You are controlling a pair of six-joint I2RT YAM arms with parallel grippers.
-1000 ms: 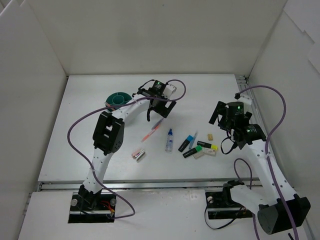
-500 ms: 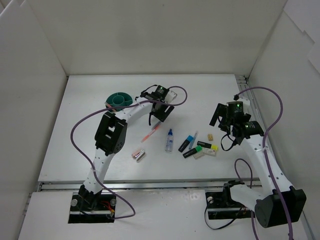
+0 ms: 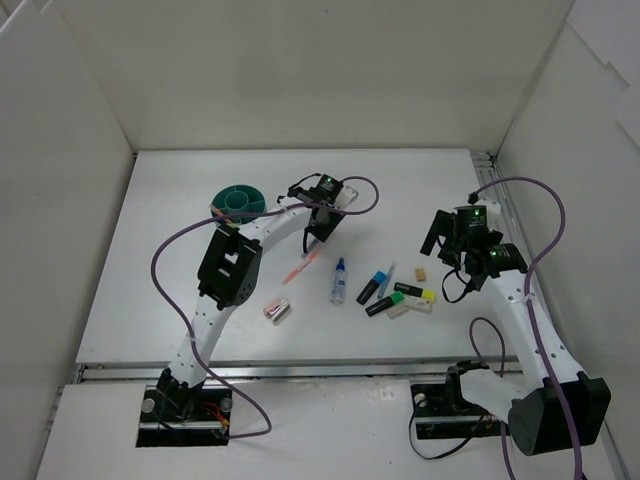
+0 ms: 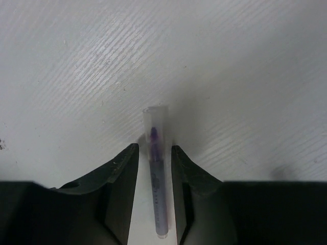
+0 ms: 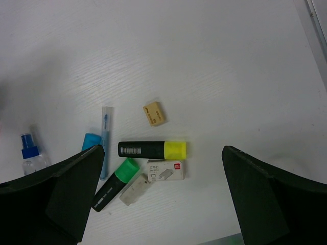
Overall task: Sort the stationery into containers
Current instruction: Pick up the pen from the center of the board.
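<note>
**Top external:** the left gripper (image 3: 316, 232) points down at the table, with the teal tub (image 3: 240, 200) back beside its forearm. The right gripper (image 3: 436, 238) hovers beside the highlighters (image 3: 412, 292).

**Left wrist:** the fingers (image 4: 127, 168) stand close together, not quite touching the clear pen (image 4: 155, 130) that lies between them.

**Right wrist:** the jaws are spread wide above the yellow highlighter (image 5: 152, 149), with the tan eraser (image 5: 154, 113) just ahead.

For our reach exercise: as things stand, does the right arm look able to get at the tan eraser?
Probably yes. The right gripper hangs open near the tan eraser, which lies apart from the yellow highlighter, with nothing covering it.
</note>
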